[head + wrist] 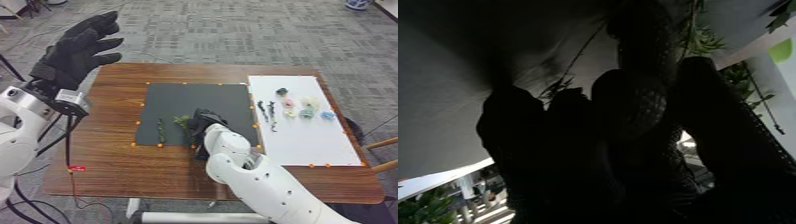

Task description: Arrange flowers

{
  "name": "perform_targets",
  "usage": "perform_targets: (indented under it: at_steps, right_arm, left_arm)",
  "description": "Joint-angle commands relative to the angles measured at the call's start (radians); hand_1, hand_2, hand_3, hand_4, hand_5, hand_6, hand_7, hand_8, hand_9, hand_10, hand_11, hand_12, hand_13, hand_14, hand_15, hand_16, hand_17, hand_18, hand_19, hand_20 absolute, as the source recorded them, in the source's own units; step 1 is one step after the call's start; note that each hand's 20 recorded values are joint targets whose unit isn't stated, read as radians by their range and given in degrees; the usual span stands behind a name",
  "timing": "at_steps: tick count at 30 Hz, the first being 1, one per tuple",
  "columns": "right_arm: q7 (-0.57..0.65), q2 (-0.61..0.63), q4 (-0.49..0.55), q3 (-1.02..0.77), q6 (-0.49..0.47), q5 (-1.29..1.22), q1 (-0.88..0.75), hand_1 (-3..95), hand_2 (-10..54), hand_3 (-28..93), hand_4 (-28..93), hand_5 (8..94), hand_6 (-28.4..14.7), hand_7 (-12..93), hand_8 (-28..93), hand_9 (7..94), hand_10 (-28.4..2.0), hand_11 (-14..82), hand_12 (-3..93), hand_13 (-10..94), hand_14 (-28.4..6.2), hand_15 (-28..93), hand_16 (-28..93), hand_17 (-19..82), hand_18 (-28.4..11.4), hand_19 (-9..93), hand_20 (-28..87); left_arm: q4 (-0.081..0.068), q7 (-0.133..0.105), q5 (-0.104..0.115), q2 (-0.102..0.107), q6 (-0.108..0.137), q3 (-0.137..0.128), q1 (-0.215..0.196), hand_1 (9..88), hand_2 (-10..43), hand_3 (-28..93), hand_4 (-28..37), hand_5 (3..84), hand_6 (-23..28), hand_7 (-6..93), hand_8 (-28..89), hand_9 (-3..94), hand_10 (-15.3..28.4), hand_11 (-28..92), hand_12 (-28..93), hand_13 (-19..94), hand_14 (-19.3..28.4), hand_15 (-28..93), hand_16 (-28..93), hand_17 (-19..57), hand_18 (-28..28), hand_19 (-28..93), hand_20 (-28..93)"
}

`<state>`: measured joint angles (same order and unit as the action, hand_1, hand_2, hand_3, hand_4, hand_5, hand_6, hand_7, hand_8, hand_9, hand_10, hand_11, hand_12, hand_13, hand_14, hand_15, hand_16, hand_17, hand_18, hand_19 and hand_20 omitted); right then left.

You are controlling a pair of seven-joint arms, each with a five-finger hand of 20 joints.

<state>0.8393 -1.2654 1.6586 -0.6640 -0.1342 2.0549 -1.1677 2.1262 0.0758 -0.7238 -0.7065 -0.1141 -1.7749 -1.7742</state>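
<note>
1. Two green sprigs lie on the black sheet [187, 97], counted in the head view: a narrow sprig [161, 131] and a bushier sprig [184, 122].
2. On the white sheet [320, 142] there are two dark stems [262, 110] and six blooms that can be made out: a dark bloom [282, 92], a pink bloom [288, 103], a cream bloom [310, 102], a pale yellow bloom [290, 113], a pale green bloom [306, 114] and a blue bloom [328, 115].
3. The right hand [208, 121] is low over the black sheet, with the bushier sprig just beside it, on its left. The narrow sprig is farther left. The stems and blooms are to its right.
4. In the right wrist view, leafy stems [703, 42] show close by the right hand; whether it grips one, I cannot tell.
5. The left hand [78, 50] is raised and open, beyond the table's left side.
6. Both sheets lie on the brown wooden table [115, 172], orange markers [161, 145] along their edges.
7. Around it is grey carpet [231, 30], with a wooden chair [384, 144] at the right and a blue-and-white vase [358, 4] farther back.
</note>
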Motion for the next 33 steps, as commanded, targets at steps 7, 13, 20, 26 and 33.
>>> perform_targets:
  at_steps: [7, 13, 20, 26, 33]
  right_arm:
    - [0.0, 0.08, 0.125, -0.021, -0.008, -0.015, -0.065, 12.1, 6.2, 80, -25, 86.6, 0.6, 41, -5, 93.7, -6.6, 54.2, 43.3, 88, -5.8, 80, 45, 60, -21.8, 93, 69]
    - [-0.058, 0.161, 0.292, -0.247, 0.021, -0.263, -0.173, 9.6, 5.2, 78, -26, 85.5, -0.6, 36, -5, 93.4, -7.1, 50.0, 43.5, 86, -6.2, 78, 45, 59, -21.8, 93, 68]
    - [-0.387, 0.25, 0.378, -0.518, 0.392, -0.69, -0.353, 9.7, 8.4, 73, -26, 76.3, -3.7, 30, -5, 87.4, -10.2, 44.7, 41.2, 78, -8.9, 75, 43, 48, -22.4, 93, 60]
    - [-0.471, 0.377, 0.363, -0.584, 0.665, -0.693, -0.458, 14.3, 4.2, 75, -24, 59.3, -6.6, 28, -7, 67.5, -15.5, 47.1, 39.3, 62, -14.4, 76, 38, 34, -22.5, 92, 50]
    - [-0.087, 0.499, 0.361, -0.576, 0.549, -0.031, -0.558, 20.8, -8.1, 80, -25, 42.8, -8.8, 29, -10, 43.5, -16.4, 41.9, 33.0, 46, -16.3, 77, 31, 25, -21.9, 84, 49]
  left_arm:
    - [0.026, -0.011, 0.002, -0.025, -0.001, -0.078, -0.076, 26.0, -7.0, 64, -28.3, 17.2, -0.9, 17.6, -8, 12.7, 6.8, 17, 23, 5, 10.5, 41, -5, -11.2, 20.3, 40, 7]
    - [0.043, -0.008, 0.003, -0.063, 0.005, -0.126, -0.152, 26.1, -7.3, 65, -28.3, 17.4, -0.9, 18.2, -9, 12.9, 6.8, 18, 23, 6, 10.6, 42, -5, -11.2, 20.4, 39, 7]
    - [0.072, -0.012, 0.0, -0.113, 0.025, -0.208, -0.275, 26.4, -7.6, 66, -28.3, 17.3, -0.8, 19.4, -9, 12.7, 7.1, 18, 22, 5, 10.8, 41, -5, -11.6, 20.4, 39, 7]
    - [0.097, -0.022, -0.007, -0.164, 0.048, -0.255, -0.364, 26.2, -7.3, 66, -28.3, 17.2, -0.8, 19.5, -10, 12.6, 7.4, 17, 22, 5, 11.0, 40, -5, -11.8, 20.4, 38, 8]
    - [0.134, -0.052, -0.039, -0.283, 0.118, -0.304, -0.524, 26.3, -7.7, 66, -28.3, 16.6, -0.6, 19.2, -9, 12.0, 7.2, 17, 23, 4, 10.7, 40, -4, -11.9, 20.3, 38, 8]
